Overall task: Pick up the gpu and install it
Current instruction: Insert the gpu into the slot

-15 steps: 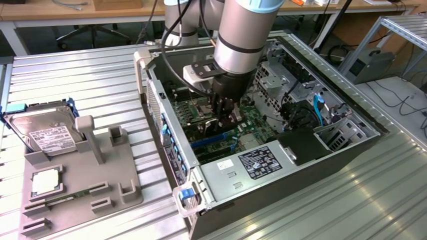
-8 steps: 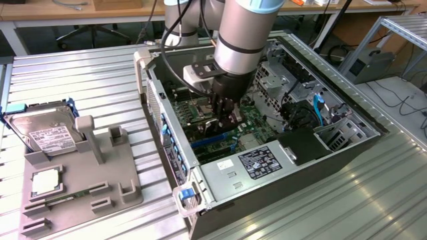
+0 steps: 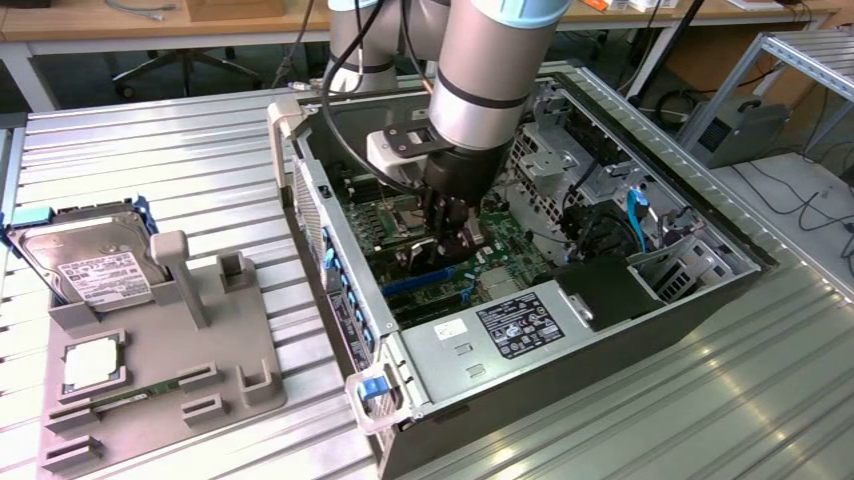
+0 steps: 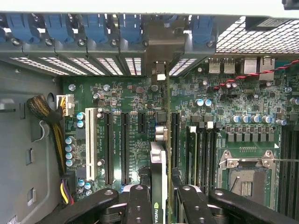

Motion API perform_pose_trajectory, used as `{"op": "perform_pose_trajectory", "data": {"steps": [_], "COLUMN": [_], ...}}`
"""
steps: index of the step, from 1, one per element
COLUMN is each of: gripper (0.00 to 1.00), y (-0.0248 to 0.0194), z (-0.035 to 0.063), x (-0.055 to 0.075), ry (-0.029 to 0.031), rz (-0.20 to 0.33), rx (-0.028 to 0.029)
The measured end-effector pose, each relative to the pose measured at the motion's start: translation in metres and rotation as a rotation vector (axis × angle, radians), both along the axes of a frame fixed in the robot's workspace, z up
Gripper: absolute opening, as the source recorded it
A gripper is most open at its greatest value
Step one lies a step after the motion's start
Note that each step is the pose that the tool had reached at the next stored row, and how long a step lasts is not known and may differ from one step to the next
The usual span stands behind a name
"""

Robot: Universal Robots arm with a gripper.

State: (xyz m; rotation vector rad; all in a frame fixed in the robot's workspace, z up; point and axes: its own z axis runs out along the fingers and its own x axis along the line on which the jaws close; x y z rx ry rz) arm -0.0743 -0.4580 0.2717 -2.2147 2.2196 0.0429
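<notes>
The gpu (image 4: 158, 161) stands on edge inside the open computer case (image 3: 641, 325), above the motherboard (image 4: 126, 93) and among its black expansion slots (image 4: 124, 144). Its long axis runs toward the case's rear wall of blue clips (image 3: 334, 290), at about 8 o'clock in the exterior view, with the bracket end nearest that wall. The gripper (image 4: 161, 193) pinches the card's top edge between its two fingers and sits directly above it. At 9 o'clock from the case, a grey tray (image 3: 160, 400) holds a hard drive (image 3: 87, 265).
</notes>
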Motion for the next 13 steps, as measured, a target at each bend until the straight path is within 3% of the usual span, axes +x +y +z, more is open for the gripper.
{"op": "perform_pose_trajectory", "data": {"steps": [13], "gripper": [0.27], "y": [-0.0003], "z": [-0.0016], "x": [-0.0001], "ry": [-0.0001], "rz": [-0.015], "rx": [0.0]}}
